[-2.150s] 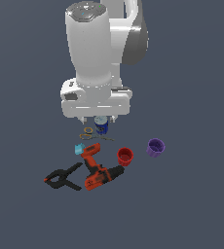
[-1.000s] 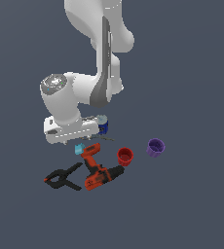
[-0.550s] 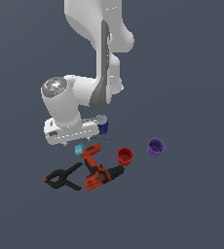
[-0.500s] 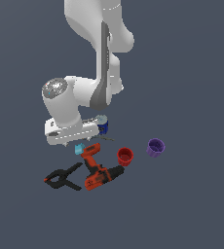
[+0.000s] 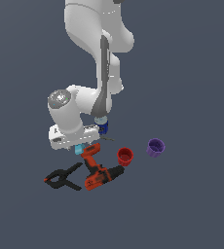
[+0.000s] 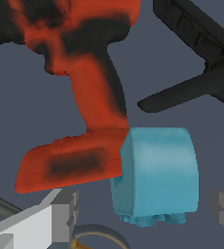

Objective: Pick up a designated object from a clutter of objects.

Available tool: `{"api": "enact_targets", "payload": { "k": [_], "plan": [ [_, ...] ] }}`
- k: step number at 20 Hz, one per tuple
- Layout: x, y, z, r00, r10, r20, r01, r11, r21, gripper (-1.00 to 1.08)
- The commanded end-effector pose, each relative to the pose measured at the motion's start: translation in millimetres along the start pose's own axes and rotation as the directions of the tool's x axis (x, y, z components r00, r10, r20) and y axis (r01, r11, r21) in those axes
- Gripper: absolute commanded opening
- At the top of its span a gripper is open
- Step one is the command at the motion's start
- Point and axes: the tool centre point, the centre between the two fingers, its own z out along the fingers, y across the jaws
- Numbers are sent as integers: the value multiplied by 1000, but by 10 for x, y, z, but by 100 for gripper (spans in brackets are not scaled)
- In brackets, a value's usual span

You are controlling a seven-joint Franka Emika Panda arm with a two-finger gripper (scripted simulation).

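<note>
The designated object, a small cyan block [image 5: 78, 151] [image 6: 155, 177], lies against the base of the orange-red and black power drill [image 5: 98, 170] [image 6: 84, 97]. My gripper [image 5: 77, 146] [image 6: 144, 208] hangs low over the block, open, with one grey finger [image 6: 60, 214] on each side and nothing held. In the exterior view the white hand hides only a small part of the block. The rest of the clutter of objects is a black clamp [image 5: 63, 179] [image 6: 201, 63], a red cup [image 5: 125, 156], a purple cup [image 5: 156, 147] and a blue can [image 5: 103, 126].
A scissors handle ring [image 6: 99, 236] shows just beside the block near one finger. The drill base touches the block's side. The clamp's handles point towards the block. The arm's own links rise behind the can.
Since 2.1 s ago the hand has swung from above the can to the exterior view's left and come down over the cyan block. Over the last second it has come down further towards the block.
</note>
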Motion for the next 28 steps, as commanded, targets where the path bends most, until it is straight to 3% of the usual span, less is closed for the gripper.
{"api": "enact_targets", "payload": {
  "k": [1, 2, 17, 28],
  "plan": [
    [7, 3, 23, 1000, 0, -1, 0, 1000, -1, 100],
    [7, 3, 23, 1000, 0, -1, 0, 1000, -1, -100],
    [20, 31, -50, 1000, 1, -2, -1, 1000, -2, -100],
    [155, 185, -652, 1000, 1, -2, -1, 1000, -2, -100]
  ]
}}
